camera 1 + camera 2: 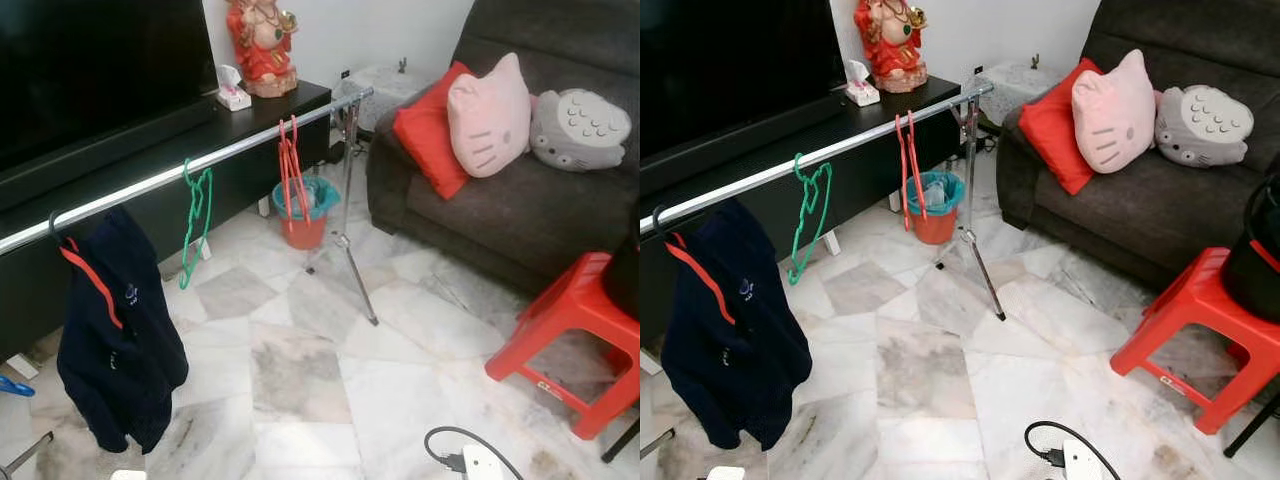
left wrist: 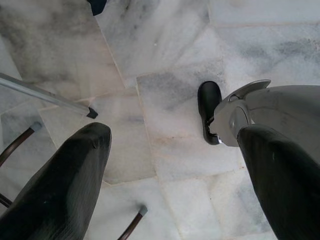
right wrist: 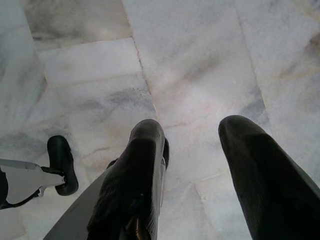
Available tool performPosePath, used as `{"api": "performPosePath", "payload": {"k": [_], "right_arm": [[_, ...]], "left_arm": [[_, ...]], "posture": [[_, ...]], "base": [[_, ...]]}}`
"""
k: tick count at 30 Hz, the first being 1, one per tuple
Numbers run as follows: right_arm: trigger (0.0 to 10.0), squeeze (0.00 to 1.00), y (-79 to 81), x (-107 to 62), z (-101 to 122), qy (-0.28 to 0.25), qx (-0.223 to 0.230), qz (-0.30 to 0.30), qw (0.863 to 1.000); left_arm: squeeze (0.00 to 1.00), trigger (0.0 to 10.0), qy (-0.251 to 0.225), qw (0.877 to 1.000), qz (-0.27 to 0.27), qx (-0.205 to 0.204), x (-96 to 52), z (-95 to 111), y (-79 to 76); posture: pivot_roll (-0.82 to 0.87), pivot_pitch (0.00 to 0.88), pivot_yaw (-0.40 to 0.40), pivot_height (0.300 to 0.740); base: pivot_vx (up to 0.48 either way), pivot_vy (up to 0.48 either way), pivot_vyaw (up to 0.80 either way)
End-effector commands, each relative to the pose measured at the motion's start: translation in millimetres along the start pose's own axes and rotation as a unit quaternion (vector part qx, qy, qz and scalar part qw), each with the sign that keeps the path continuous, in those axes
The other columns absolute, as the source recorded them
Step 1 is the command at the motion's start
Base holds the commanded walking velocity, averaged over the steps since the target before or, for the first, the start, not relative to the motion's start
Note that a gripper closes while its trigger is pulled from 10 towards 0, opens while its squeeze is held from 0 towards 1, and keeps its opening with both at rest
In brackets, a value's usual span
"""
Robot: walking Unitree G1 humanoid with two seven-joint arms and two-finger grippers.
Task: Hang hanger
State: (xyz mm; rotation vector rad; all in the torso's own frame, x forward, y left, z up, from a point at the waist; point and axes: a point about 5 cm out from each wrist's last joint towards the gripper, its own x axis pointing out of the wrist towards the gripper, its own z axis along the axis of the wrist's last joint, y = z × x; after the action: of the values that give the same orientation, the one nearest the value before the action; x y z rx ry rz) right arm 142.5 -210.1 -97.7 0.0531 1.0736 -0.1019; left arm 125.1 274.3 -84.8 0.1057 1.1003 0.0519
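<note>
A silver clothes rail (image 1: pixel 220 155) runs across the room on a tripod stand (image 1: pixel 350 230). Three things hang from it: a navy jacket with red trim (image 1: pixel 115 345) at the left end, a green hanger (image 1: pixel 196 215) in the middle, and red hangers (image 1: pixel 291 170) toward the right. My left gripper (image 2: pixel 175 165) points down at the marble floor, open, with nothing between its fingers. My right gripper (image 3: pixel 192 170) also points at the floor, open and holding nothing.
A black TV cabinet (image 1: pixel 200 130) with a red figurine (image 1: pixel 262 45) stands behind the rail. An orange bucket (image 1: pixel 303 215) sits beside the stand. A dark sofa (image 1: pixel 500 180) with cushions is at the right, a red stool (image 1: pixel 575 320) in front of it. A cable and white piece of my own body are in view.
</note>
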Motion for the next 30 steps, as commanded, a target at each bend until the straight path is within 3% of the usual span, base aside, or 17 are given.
{"api": "performPosePath", "payload": {"k": [1, 24, 30], "right_arm": [[10.0, 0.0, -0.8, 0.0, -0.1, 0.005, -0.002, -0.003, 1.0], [10.0, 0.0, -0.5, 0.2, 0.1, 0.009, -0.011, -0.002, 1.0], [10.0, 0.0, -0.4, 0.1, 1.3, -0.001, -0.006, -0.002, 1.0]], "left_arm": [[0.0, 10.0, 0.008, 1.0, 0.0, 0.0, -0.6, -3.8, 0.6], [0.0, 10.0, 0.008, 1.0, -0.007, 0.019, -0.6, -2.2, 0.7], [0.0, 10.0, 0.009, 1.0, -0.007, 0.019, -0.5, -2.4, 0.4]], "posture": [[0.01, 0.0, -0.017, 0.74], [0.02, 0.0, -0.017, 0.74], [0.02, 0.0, -0.017, 0.74]], "base": [[0.0, 0.0, -0.77], [0.0, -0.013, -0.77], [0.0, -0.372, 0.0]]}}
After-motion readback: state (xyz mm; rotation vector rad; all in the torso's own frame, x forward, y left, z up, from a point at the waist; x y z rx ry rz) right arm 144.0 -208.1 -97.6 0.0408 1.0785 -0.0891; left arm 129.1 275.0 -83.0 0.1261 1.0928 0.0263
